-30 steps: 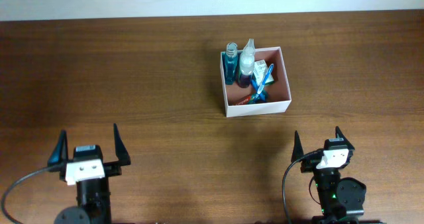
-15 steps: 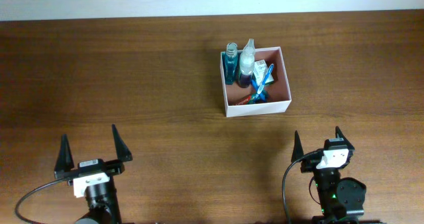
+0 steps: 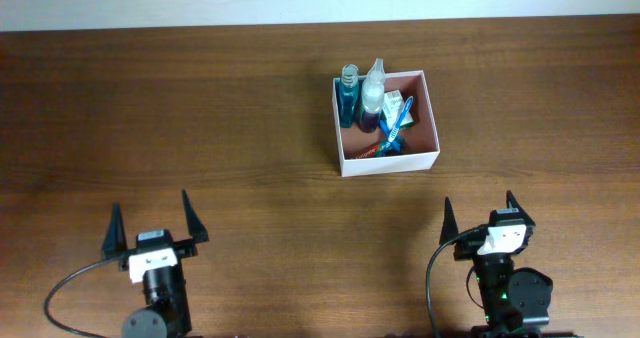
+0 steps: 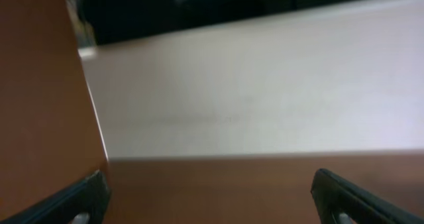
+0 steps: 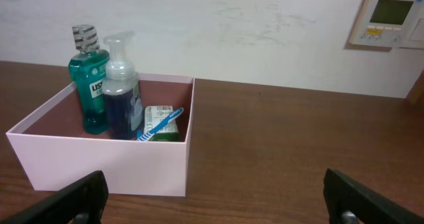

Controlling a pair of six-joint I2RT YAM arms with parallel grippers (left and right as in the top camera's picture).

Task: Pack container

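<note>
Table [image 3: 200,128] of dark brown wood: at its near edge we see the left gripper [image 3: 150,206] and the right gripper [image 3: 478,203], both released and empty.
Toward the far edge, right of the middle, sits the square white-walled container [image 3: 390,163], reddish-brown inside, holding a teal mouthwash bottle [image 3: 347,98], a clear pump bottle [image 3: 373,90] and a blue toothbrush [image 3: 398,126].

On the table [image 3: 200,108], right of centre, the container [image 3: 390,162] holds a mouthwash bottle [image 3: 348,96], pump bottle [image 3: 372,90], packet [image 3: 396,104] and toothbrush [image 3: 397,126].
</note>
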